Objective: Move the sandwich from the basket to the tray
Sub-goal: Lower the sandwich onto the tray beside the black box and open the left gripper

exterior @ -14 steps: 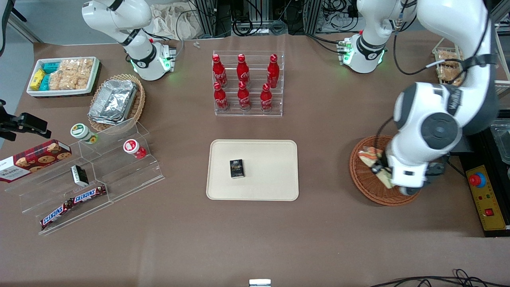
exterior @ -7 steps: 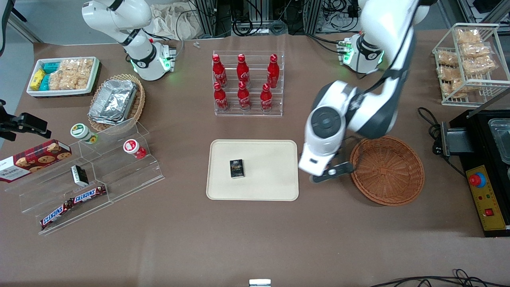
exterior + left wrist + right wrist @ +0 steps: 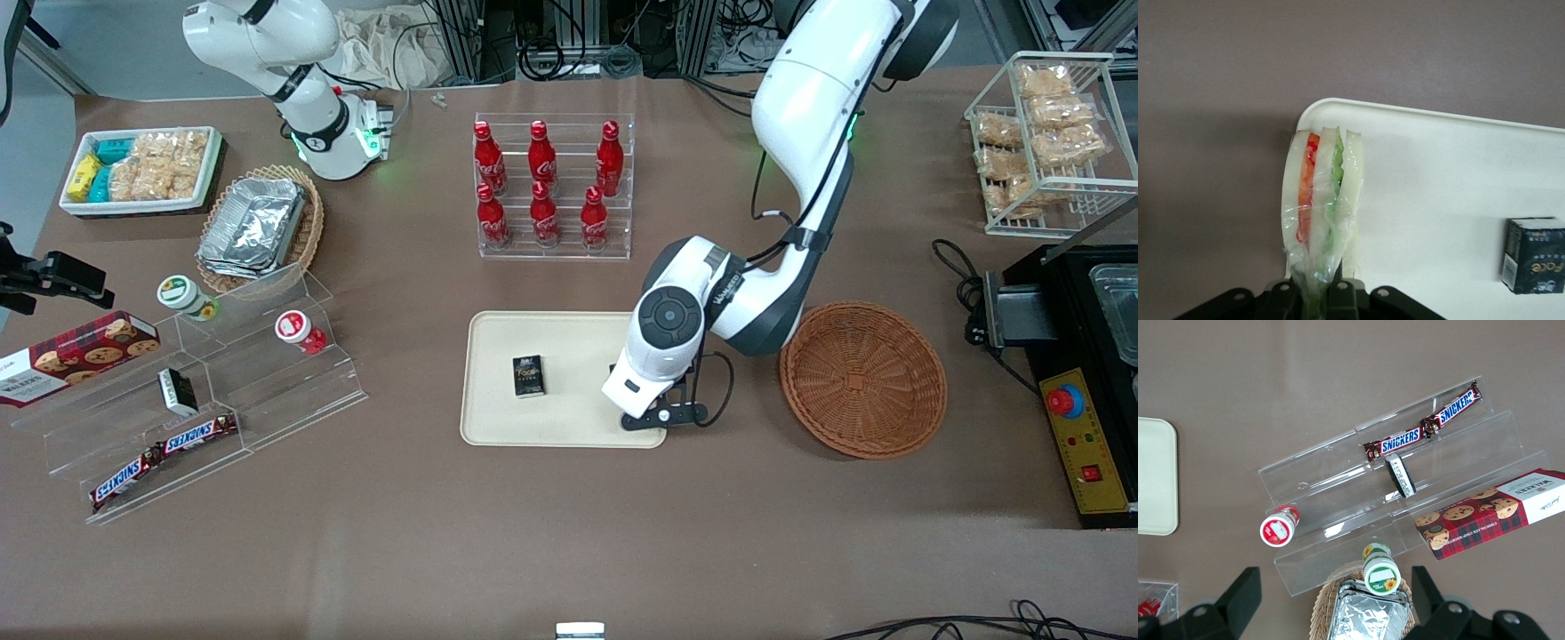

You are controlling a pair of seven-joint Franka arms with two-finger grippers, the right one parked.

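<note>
The sandwich, a wrapped wedge with orange, red and green layers, hangs upright in my left gripper, which is shut on its lower wrapped end. It hovers over a rounded corner of the cream tray. From the front, the gripper sits over the tray at the edge nearest the basket, and the arm hides the sandwich. The round reddish-brown basket beside the tray holds nothing. A small black box lies on the tray, also seen from the wrist.
A clear rack of red bottles stands farther from the camera than the tray. Toward the parked arm's end are a stepped acrylic shelf, a tan basket of foil containers and a white snack bin. A wire snack rack stands toward the working arm's end.
The gripper lifted the sandwich out of the basket and carried it sideways to the tray's near edge. The basket now stands empty.
</note>
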